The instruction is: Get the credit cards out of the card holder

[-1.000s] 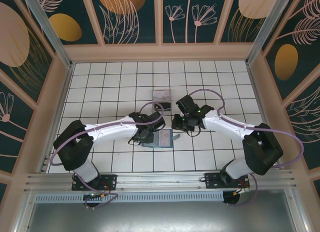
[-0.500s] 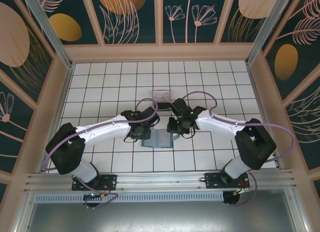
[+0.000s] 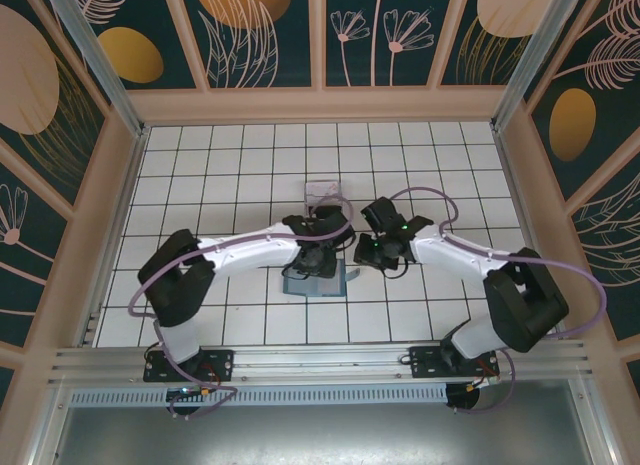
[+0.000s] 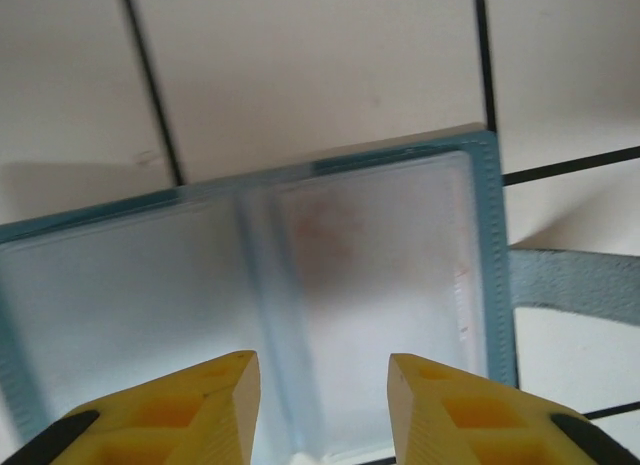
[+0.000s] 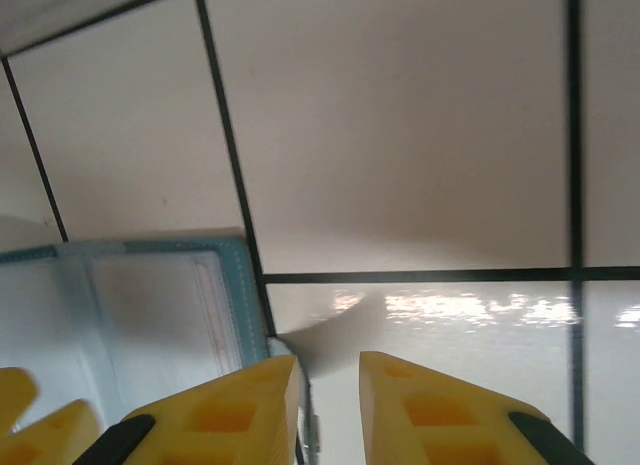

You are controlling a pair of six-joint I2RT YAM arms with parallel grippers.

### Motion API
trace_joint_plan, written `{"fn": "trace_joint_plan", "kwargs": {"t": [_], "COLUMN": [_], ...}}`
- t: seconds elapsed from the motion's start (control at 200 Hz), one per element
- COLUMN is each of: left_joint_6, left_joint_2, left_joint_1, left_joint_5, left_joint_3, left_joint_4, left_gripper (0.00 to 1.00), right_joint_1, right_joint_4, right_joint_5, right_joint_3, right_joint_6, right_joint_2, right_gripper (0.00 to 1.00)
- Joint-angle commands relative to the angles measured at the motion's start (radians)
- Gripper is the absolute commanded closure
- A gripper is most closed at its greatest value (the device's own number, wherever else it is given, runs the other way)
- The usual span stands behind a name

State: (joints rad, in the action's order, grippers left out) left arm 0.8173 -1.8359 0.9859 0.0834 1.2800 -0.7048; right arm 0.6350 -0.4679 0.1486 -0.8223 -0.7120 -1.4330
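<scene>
The card holder (image 3: pixel 323 283) lies open just toward 6 o'clock of the table's middle, unmoved. The left gripper (image 4: pixel 320 373), jaws part open and empty, has slid toward 3 o'clock above it. The right gripper (image 5: pixel 325 367), narrowly parted and empty, has backed off toward 3 o'clock.

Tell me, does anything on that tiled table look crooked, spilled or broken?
Nothing looks spilled or broken. The teal card holder lies open and flat, its strap sticking out to one side; a faint pinkish patch shows through one frosted pocket.
</scene>
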Motion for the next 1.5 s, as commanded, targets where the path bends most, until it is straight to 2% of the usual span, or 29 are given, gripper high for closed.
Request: {"fn": "trace_joint_plan", "kwargs": {"t": [0.0, 0.2, 0.235, 0.535, 0.731, 0.986, 1.201, 1.496], "left_joint_6": [0.023, 0.051, 0.055, 0.065, 0.069, 0.066, 0.062, 0.057], "left_joint_2": [-0.062, -0.140, -0.148, -0.191, -0.205, -0.212, -0.200, -0.118], "left_joint_1": [0.016, 0.027, 0.027, 0.029, 0.030, 0.029, 0.029, 0.028], "left_joint_5": [-0.015, -0.018, -0.019, -0.019, -0.017, -0.011, -0.003, 0.058], "left_joint_3": [0.072, 0.128, 0.133, 0.165, 0.144, 0.109, 0.104, 0.126], "left_joint_4": [-0.042, -0.058, -0.059, -0.071, -0.068, -0.052, -0.042, -0.075], "left_gripper": [0.59, 0.54, 0.54, 0.48, 0.55, 0.54, 0.69, 0.78], "right_joint_1": [-0.039, -0.083, -0.115, -0.139, -0.142, -0.142, -0.142, -0.135], "right_joint_4": [-0.006, -0.001, -0.001, 0.003, 0.011, 0.009, 0.001, -0.001], "right_joint_5": [-0.013, 0.024, 0.028, 0.053, 0.059, 0.065, 0.063, 0.077], "right_joint_3": [0.037, 0.074, 0.075, 0.083, 0.094, 0.085, 0.074, 0.056], "right_joint_6": [0.033, 0.082, 0.090, 0.125, 0.126, 0.126, 0.123, 0.114], "right_joint_2": [0.057, 0.103, 0.106, 0.113, 0.114, 0.109, 0.112, 0.112], "right_gripper": [0.76, 0.76, 0.76, 0.76, 0.76, 0.76, 0.76, 0.77]}}
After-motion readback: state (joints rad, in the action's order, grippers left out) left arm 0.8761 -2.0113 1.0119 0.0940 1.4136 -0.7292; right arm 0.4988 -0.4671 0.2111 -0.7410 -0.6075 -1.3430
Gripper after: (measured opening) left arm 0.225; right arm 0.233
